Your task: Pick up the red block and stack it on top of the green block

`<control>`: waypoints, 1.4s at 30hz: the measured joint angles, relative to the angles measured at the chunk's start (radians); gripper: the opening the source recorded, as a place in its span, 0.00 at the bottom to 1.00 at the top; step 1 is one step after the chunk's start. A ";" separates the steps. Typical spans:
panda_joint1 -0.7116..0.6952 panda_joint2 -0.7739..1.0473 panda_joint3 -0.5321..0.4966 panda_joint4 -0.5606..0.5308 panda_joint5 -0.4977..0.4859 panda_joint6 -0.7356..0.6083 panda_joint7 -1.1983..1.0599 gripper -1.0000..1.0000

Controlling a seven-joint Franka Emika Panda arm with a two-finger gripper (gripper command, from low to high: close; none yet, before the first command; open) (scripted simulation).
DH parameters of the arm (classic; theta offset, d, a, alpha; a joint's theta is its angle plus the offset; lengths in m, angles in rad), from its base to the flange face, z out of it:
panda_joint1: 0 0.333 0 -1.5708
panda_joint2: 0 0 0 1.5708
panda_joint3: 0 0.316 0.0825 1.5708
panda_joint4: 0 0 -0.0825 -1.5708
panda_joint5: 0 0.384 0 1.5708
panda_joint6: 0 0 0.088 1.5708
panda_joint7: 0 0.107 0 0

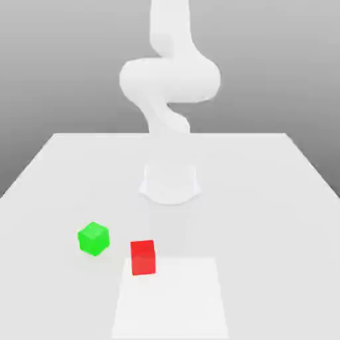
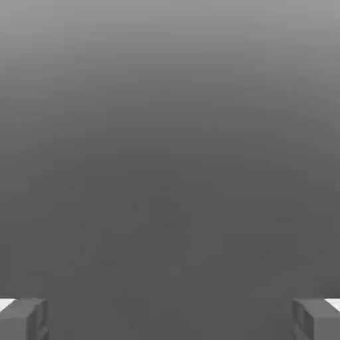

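Green comes first from the exterior view's left: a small green cube [image 1: 93,238] sits on the pale white surface [image 1: 279,199], turned so a corner faces the camera. Just beside it, toward the exterior view's right and a little nearer the camera, sits the small red cube [image 1: 143,257], apart from the green one and resting at the edge of a brighter white rectangular patch [image 1: 171,299]. Behind both, the white robot arm [image 1: 169,80] rises from its round base [image 1: 170,184]. In the hand view the tool [image 2: 170,319] has its two grey fingertips [image 2: 23,320] spread wide with nothing between them, facing plain grey background. The step in hand is likely the reach: bring the tool above the red cube, square the fingers to its flat sides, and descend straight so the neighbouring green cube is not nudged.
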 joint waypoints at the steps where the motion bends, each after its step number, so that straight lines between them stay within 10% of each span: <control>1: -0.002 0.031 -0.004 -0.031 -0.007 0.024 -0.010 0.50; 16: -0.031 0.522 -0.124 -0.511 -0.053 0.407 -0.218 0.50; 23: -0.073 0.869 -0.065 -0.537 0.094 0.683 -0.361 0.50; 24: -0.087 0.903 -0.047 -0.532 0.113 0.713 -0.375 0.00; 42: -0.140 0.591 -0.110 -0.584 -0.052 0.453 -0.383 0.00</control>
